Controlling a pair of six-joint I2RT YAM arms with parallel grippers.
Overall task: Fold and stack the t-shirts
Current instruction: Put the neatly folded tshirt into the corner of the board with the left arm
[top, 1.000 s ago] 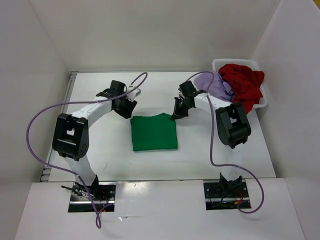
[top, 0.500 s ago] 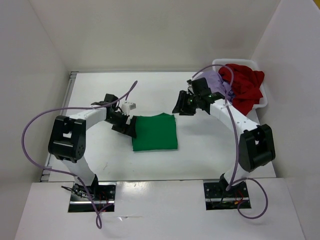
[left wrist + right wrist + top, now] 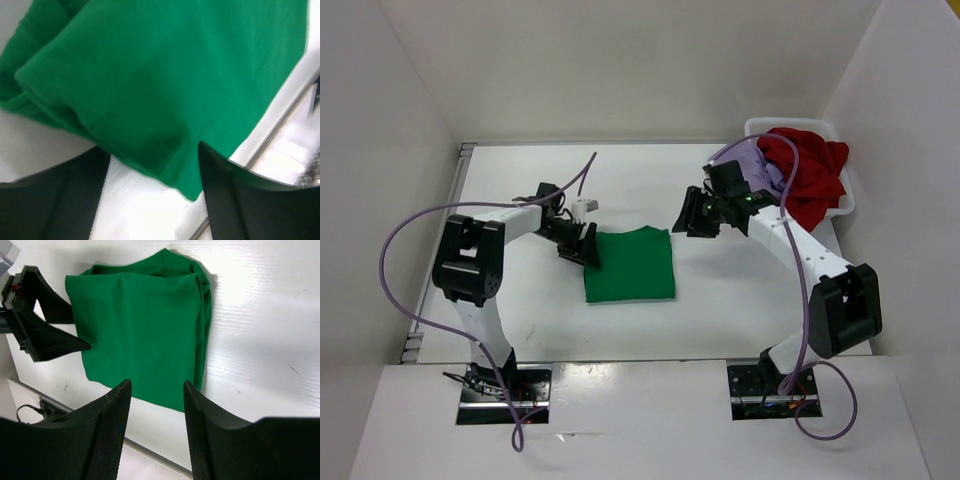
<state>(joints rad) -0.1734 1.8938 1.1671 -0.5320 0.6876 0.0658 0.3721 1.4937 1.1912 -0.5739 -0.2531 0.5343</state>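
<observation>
Green t-shirt: folded into a rough square, it lies flat on the white table between the two arms. Loose layers bunch along its far edge and right side.
Left gripper: low at the middle of the green shirt's left edge, jaws spread with nothing clamped. The cloth edge sits right at its fingertips.
Risk, left side: a sideways sweep from here could catch that edge, then drag the fold open or skew the square.
Right gripper: raised just beyond the green shirt's far right corner, jaws apart and empty.
Lavender t-shirt: far right of the green shirt, unfolded and spilling over the near rim of the white basket.
Dark red t-shirt: heaped in the basket, pressed against the lavender one.
Risk, basket: the two shirts look tangled, so pulling one may haul the other out or tip the light basket. A loose shirt landing on the green one would disturb its fold.
</observation>
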